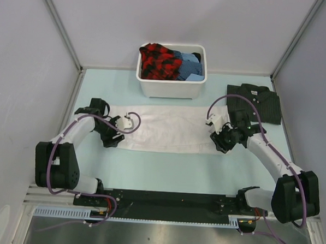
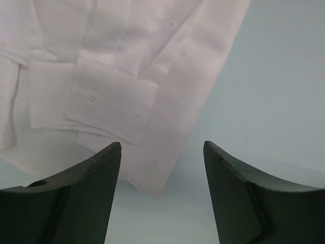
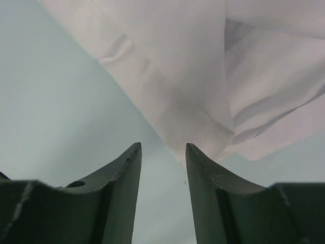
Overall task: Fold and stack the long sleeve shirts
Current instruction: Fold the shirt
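Behind the white shirt (image 1: pixel 168 128) sits a tub (image 1: pixel 170 88), apparently holding clothes (image 1: pixel 160 62); left hand (image 2: pixel 162 144) and right hand (image 3: pixel 162 145) released.

Pale green tabletop (image 1: pixel 165 174) beneath the left claw (image 1: pixel 112 142); plain white walls (image 1: pixel 173 24) beyond and flanking; even light.

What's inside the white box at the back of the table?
The white rectangular plastic tub holds a crumpled red-and-black checked garment on the left and blue cloth on the right. Anything underneath them is covered.
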`<action>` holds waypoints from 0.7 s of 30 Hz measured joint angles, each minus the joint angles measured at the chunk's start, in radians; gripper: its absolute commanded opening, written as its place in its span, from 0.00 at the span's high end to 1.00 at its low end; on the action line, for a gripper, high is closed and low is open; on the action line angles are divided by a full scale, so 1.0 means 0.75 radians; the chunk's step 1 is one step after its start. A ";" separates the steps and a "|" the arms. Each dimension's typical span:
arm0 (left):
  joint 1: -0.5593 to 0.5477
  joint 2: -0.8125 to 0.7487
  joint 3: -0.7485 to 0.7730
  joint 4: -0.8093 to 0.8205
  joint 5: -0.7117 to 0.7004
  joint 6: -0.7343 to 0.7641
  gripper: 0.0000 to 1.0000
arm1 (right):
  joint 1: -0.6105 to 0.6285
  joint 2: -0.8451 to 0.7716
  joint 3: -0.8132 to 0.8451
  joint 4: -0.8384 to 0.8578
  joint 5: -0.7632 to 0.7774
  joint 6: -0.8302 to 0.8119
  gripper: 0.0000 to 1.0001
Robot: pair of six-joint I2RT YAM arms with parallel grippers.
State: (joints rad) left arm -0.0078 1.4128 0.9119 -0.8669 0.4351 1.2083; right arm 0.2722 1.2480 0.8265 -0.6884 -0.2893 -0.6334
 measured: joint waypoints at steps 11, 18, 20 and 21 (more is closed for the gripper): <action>-0.158 -0.029 -0.237 0.165 -0.170 0.076 0.35 | -0.044 0.194 0.114 -0.050 -0.036 -0.107 0.55; -0.163 0.004 -0.244 0.281 -0.261 0.074 0.64 | -0.046 0.329 0.197 -0.080 -0.055 -0.141 0.57; -0.164 0.012 -0.243 0.305 -0.277 0.076 0.69 | -0.045 0.340 0.222 -0.085 -0.063 -0.141 0.58; -0.164 0.012 -0.243 0.309 -0.282 0.075 0.71 | -0.042 0.340 0.228 -0.086 -0.067 -0.140 0.59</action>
State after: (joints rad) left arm -0.1310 1.4220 0.7296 -0.6353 0.2234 1.2644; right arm 0.2409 1.5028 0.9977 -0.7528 -0.3393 -0.7387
